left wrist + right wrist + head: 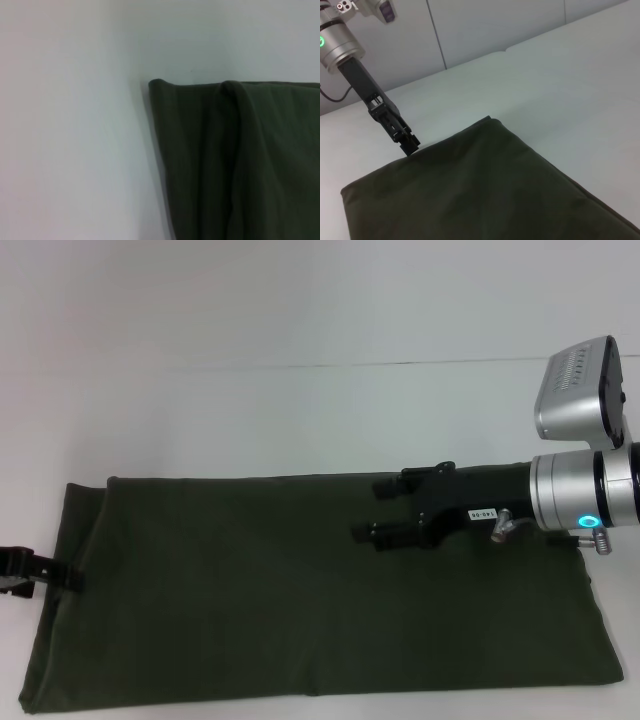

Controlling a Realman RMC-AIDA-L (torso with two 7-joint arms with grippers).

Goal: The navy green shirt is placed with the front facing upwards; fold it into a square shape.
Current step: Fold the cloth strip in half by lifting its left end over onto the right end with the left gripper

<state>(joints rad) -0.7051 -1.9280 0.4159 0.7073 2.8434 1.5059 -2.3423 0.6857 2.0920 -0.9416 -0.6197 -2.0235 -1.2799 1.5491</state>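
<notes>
The navy green shirt (pixel 300 610) lies flat on the white table as a long folded rectangle with only plain green showing; no print or collar is in view. My right gripper (pixel 378 510) is open and empty, hovering over the shirt's far middle. My left gripper (pixel 45 575) is low at the middle of the shirt's left end and touches its edge; it also shows in the right wrist view (pixel 407 144). The left wrist view shows a corner of the shirt (pixel 240 165) with a soft lengthwise fold. The right wrist view shows the shirt's left end (pixel 485 195).
The white table (pixel 300 410) stretches beyond the shirt on the far side and to the left. A seam between table panels (pixel 400 364) runs across the back. The shirt's near edge lies close to the table's front.
</notes>
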